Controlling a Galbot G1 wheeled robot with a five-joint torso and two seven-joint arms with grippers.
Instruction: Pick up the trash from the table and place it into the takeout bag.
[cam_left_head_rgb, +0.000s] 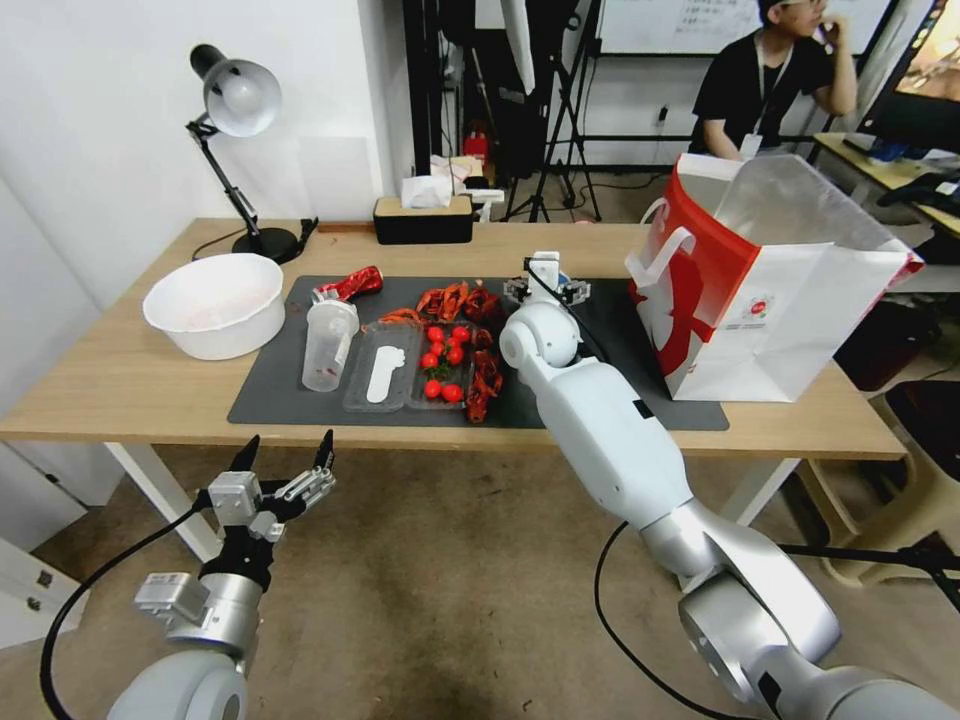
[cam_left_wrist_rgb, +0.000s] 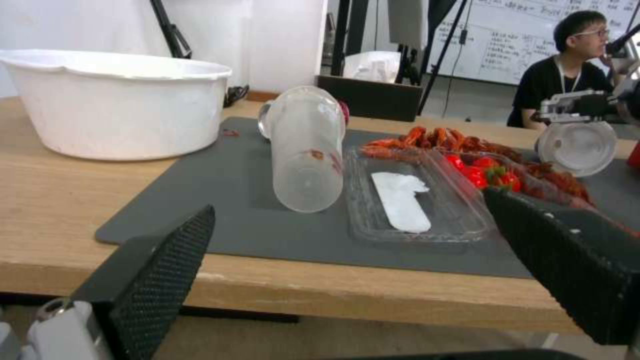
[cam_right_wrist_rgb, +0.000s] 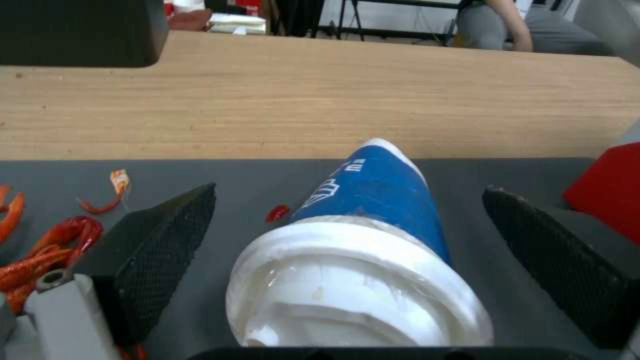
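The white-and-blue cup (cam_right_wrist_rgb: 373, 235) lies on its side on the dark grey mat (cam_left_head_rgb: 600, 400), toward the mat's far edge and just beside the takeout bag (cam_left_head_rgb: 770, 280); the right gripper (cam_left_head_rgb: 546, 290) is set over it with its jaws spread wide on either side, not yet closed on it. The bag stands open near the right end of the tabletop (cam_left_head_rgb: 120, 380), partly on the mat, and nothing of its contents can be made out. Left on the mat are a clear lidded plastic cup (cam_left_head_rgb: 327, 343) lying tilted, a crushed red can (cam_left_head_rgb: 352, 284) at the far left corner, a clear plastic tray (cam_left_head_rgb: 385, 378) with a white scrap, cherry tomatoes (cam_left_head_rgb: 443, 360) and crayfish shells (cam_left_head_rgb: 470, 302). A white round bowl (cam_left_head_rgb: 214, 303) sits off the mat toward the left end. So the clearing looks barely started, with nearly everything left to collect. The left gripper (cam_left_head_rgb: 285, 455) is held level in front of the near edge, a little above table height, jaws open and empty. A desk lamp (cam_left_head_rgb: 232, 130) and a tissue box (cam_left_head_rgb: 423, 212) stand along the far edge; beyond are tripods and a whiteboard.
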